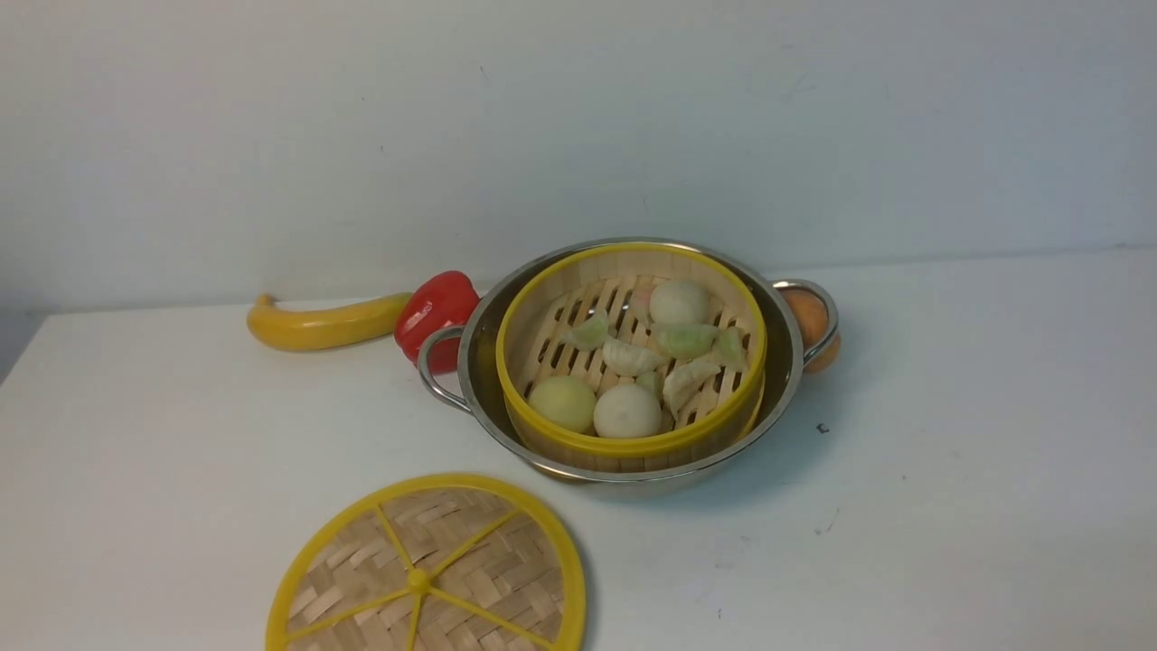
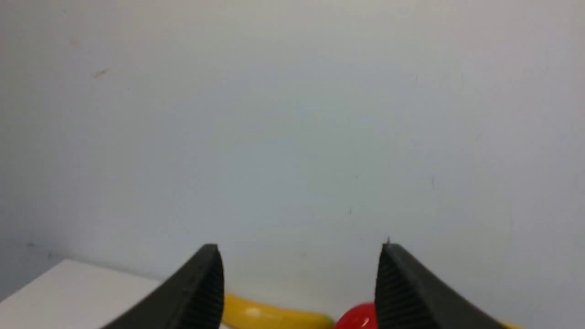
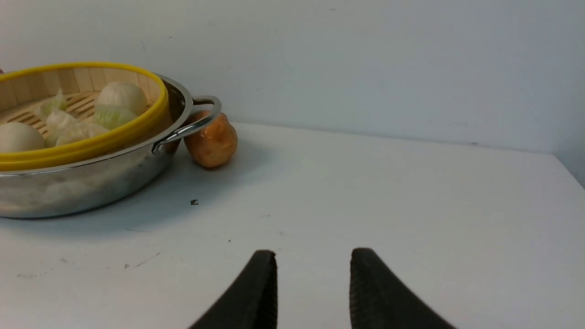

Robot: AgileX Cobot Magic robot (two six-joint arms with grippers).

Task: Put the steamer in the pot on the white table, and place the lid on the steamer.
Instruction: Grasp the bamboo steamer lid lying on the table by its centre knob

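Left gripper (image 2: pixel 299 246): I am seeing its jaws standing wide apart with nothing between them; it is facing the wall (image 2: pixel 292 114) and touching nothing.
Right gripper (image 3: pixel 313 251): its jaws are standing narrower, parted by a clear gap and gripping nothing; it is hanging over bare desk (image 3: pixel 411 205), well apart from the pot.
Lid (image 1: pixel 425 565): it is lying flat on the desk at 7 o'clock from the pot, nearest to me, with its near edge running out of the front view; it is sitting apart from the pot.
Pot (image 1: pixel 482 357): it is standing upright mid-desk, its two looped handles pointing to 9 and 3 o'clock.
Steamer (image 1: pixel 624 445): it is sitting inside the pot, uncovered, its yellow rim rising just above the steel rim and leaning slightly toward 6 o'clock.
Buns (image 1: pixel 626 411): three pale round ones are resting on the slatted floor, two at 6 o'clock and one at 12.
Dumplings (image 1: pixel 633 355): several are lying between the buns, some greenish.
Red pepper (image 1: pixel 436 312): it is sitting at 10 o'clock from the pot, just behind the left handle.
Yellow banana (image 1: pixel 325 323): it is lying at 9 o'clock from the pepper, its end meeting it.
Orange-brown piece (image 1: pixel 807 316): it is resting at 2 o'clock from the pot, under the right handle; I cannot tell what food it is.
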